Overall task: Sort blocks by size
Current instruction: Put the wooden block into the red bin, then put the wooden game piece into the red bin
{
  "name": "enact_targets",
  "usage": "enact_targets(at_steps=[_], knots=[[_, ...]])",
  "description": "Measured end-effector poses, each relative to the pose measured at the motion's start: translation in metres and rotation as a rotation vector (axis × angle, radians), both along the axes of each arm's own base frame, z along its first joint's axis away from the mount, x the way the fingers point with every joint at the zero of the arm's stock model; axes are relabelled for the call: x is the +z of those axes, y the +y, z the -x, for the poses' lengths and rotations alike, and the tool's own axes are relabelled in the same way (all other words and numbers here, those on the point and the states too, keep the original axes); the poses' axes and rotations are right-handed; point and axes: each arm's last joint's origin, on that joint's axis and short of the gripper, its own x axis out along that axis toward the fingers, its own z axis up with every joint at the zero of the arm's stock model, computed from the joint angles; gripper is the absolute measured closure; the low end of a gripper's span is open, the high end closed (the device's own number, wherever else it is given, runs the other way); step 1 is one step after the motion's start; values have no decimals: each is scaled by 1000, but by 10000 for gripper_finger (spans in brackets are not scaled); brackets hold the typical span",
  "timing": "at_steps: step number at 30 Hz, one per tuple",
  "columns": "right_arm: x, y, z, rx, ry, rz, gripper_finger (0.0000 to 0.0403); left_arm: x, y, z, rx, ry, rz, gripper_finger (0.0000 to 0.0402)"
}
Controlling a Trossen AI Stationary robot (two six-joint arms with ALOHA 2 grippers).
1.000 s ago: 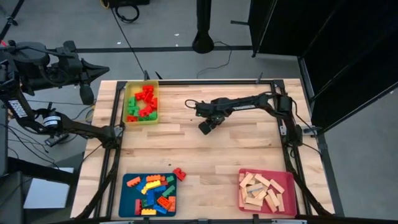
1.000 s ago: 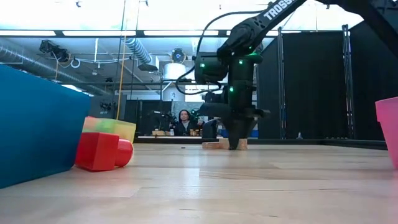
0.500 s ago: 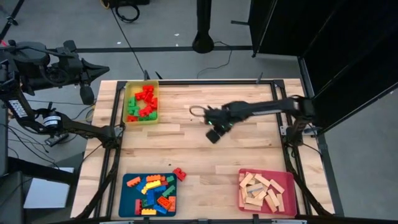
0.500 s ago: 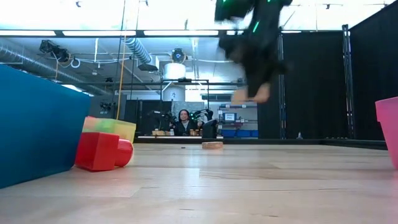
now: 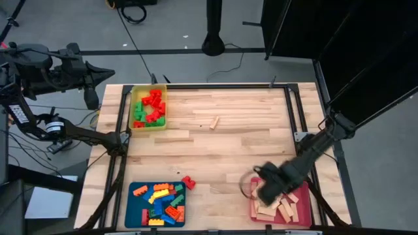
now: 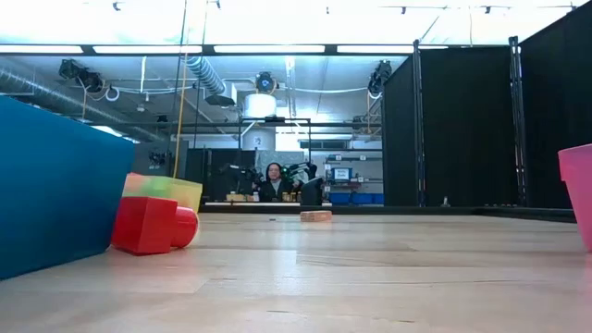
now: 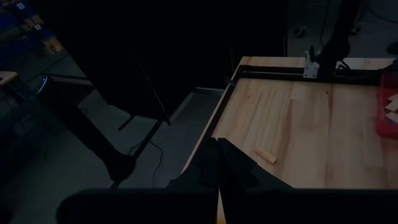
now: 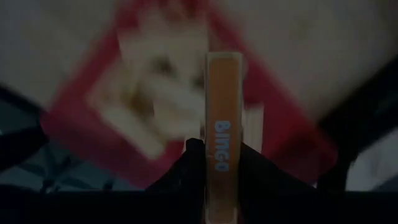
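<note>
Seen from above, the left arm [image 5: 49, 68] sits folded off the table's left edge, its claw visible from overhead; its own wrist camera shows the two dark fingers [image 7: 224, 165] pressed together with nothing between them.

On the table [image 5: 215, 147], the yellow tray [image 5: 148, 108] at the far left corner holds a heap of red and green studded bricks, too tightly jumbled to count. The blue tray [image 5: 157, 203] at the near left corner carries yellow, orange, red, green and blue bricks, and one red brick [image 5: 188, 182] lies on the bare wood just beside that tray's far right corner. At table height the blue tray is cut off by the picture's edge and the red brick [image 6: 145, 225] stands close beside it, a rounded red piece touching its far side.

A single pale wooden bar [image 5: 213, 122] lies alone near the table's middle, well apart from every tray.

At the near right corner, the right gripper [image 5: 264, 190] hangs blurred over the pink tray's [image 5: 302, 189] left edge, covering part of the pile of pale wooden bars [image 5: 281, 205] inside. Its wrist camera shows the fingers [image 8: 191, 163] clamped on an upright wooden block [image 8: 222, 149] with blue lettering on its face; the tray beneath is smeared and hard to make out. Only a sliver of the pink tray shows at table height.
</note>
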Motion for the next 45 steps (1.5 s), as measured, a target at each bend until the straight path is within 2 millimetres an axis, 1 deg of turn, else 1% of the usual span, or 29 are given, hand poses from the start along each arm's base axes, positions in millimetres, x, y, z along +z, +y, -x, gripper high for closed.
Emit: enact_targets(at_steps=[3, 7, 8, 10, 14, 16, 18, 21, 22, 24, 26, 29, 30, 32, 35, 37, 38, 40, 43, 45], knots=[[-4, 20, 16, -35, 38, -23, 330, 0, 0, 0, 0, 0, 1, 399], [-8, 34, 26, -78, 40, -32, 327, 0, 0, -1, 1, 1, 2, 399], [-8, 36, 28, -83, 39, -33, 315, 0, 0, -1, 1, 1, 2, 399], [-8, 38, 29, -80, 27, -37, 278, 0, 1, -1, 1, 2, 2, 399], [-8, 38, 25, -65, -13, -39, 209, 0, 1, -2, 1, 4, 3, 399], [-8, 35, 20, -61, -33, -37, 185, 0, 1, -2, 2, 3, 4, 399], [-8, 26, 12, -95, -68, -5, 170, 0, 1, -2, 4, -1, 10, 399], [-8, -1, -14, -206, -187, 93, 162, 0, 1, -2, 6, -2, 13, 399], [-8, -12, -26, -240, -247, 124, 162, 0, 1, -2, 6, -3, 13, 399], [-6, -39, -52, -252, -389, 175, 164, 0, 1, -2, 6, -3, 13, 399], [-2, -70, -78, -176, -525, 214, 169, 0, 1, -2, 6, -2, 13, 399], [2, -121, -111, 30, -673, 280, 180, 0, 1, -2, 0, 5, 1, 399], [1, -139, -119, 79, -693, 302, 184, 0, 1, -2, -1, 7, -2, 399], [-3, -176, -129, 73, -708, 339, 193, 0, 1, -2, -1, 8, -3, 399], [-17, -229, -134, -59, -653, 346, 207, 0, 1, -2, -1, 7, -2, 399], [-31, -256, -138, -140, -626, 343, 213, 0, 1, -2, -1, 7, -2, 399], [-38, -268, -140, -164, -619, 336, 216, 0, 1, -2, -1, 7, -2, 399], [-53, -283, -149, -181, -634, 318, 220, 0, 1, -2, 1, 7, -3, 400], [-78, -298, -162, -149, -671, 263, 225, 0, 1, -2, 1, 8, -3, 400], [-95, -302, -169, -127, -660, 221, 232, 0, 1, -2, 1, 7, -3, 399]])
